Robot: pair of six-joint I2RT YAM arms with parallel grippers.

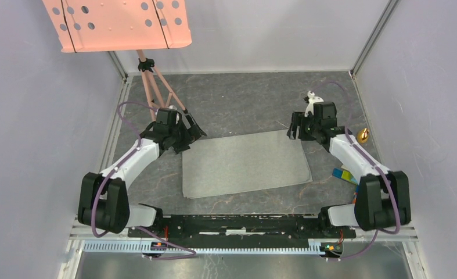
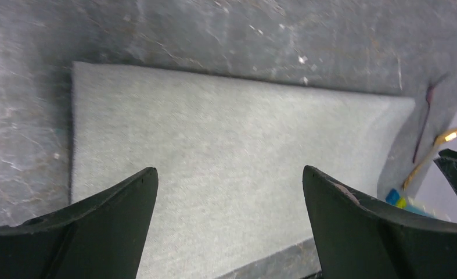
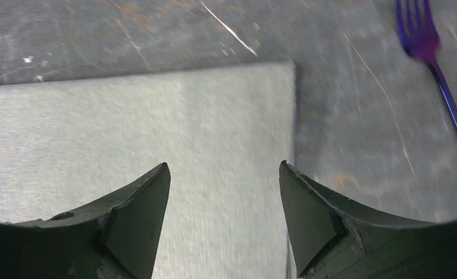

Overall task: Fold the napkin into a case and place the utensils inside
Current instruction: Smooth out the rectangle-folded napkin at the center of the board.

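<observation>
The grey napkin (image 1: 243,165) lies flat and unfolded in the middle of the table; no case is formed. My left gripper (image 1: 194,132) hovers over its far left corner, open, with only cloth (image 2: 226,133) showing between its fingers (image 2: 230,169). My right gripper (image 1: 292,129) stands open above the napkin's far right corner (image 3: 156,128), with nothing between its fingers (image 3: 224,164). The purple fork (image 3: 432,58) lies on the table right of the napkin. The spoon (image 2: 432,157) rests beside the fork (image 2: 426,116), and its gold bowl (image 1: 363,136) is near the right wall.
A salmon-pink perforated panel (image 1: 118,23) on a tripod stand (image 1: 156,81) rises at the back left. Colourful toy blocks (image 1: 345,174) lie by the right arm, near the napkin's right edge. Walls enclose the dark marbled table (image 1: 237,99) on three sides.
</observation>
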